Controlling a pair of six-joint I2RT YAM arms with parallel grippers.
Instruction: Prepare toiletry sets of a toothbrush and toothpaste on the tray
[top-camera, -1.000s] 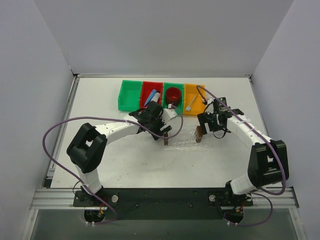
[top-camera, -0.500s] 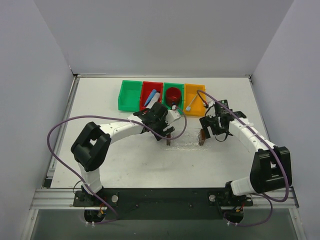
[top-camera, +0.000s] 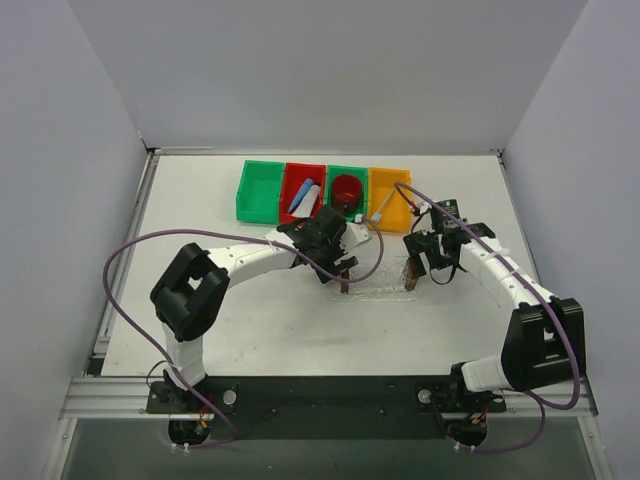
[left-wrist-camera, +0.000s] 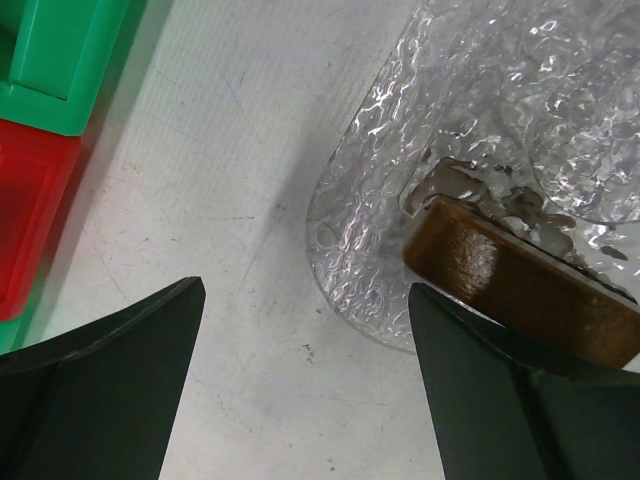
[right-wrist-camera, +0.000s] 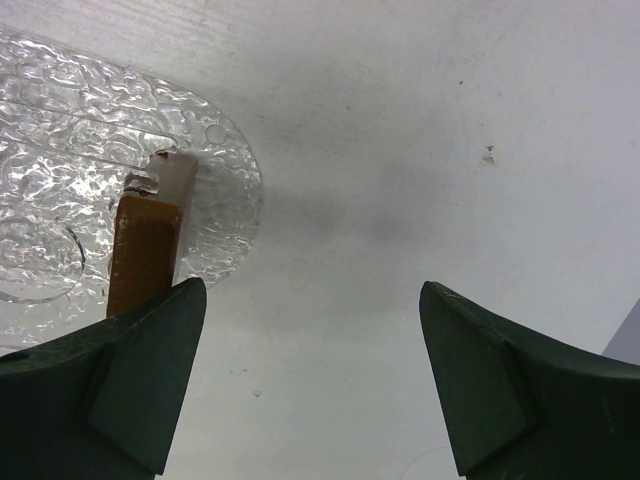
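Left gripper (left-wrist-camera: 305, 290) and right gripper (right-wrist-camera: 312, 288), both spread wide and empty, flank the tray (top-camera: 378, 288); its clear body barely shows, and its wooden blocks (left-wrist-camera: 480, 262) are partly hidden. Toothbrush (top-camera: 382, 208) in orange bin (top-camera: 398, 216); toothpaste (top-camera: 303, 197) in red bin (top-camera: 290, 180).

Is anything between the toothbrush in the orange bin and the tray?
The orange bin's near wall and a purple cable loop lie between the toothbrush and the tray. The left claw and right claw are open at the tray's ends.
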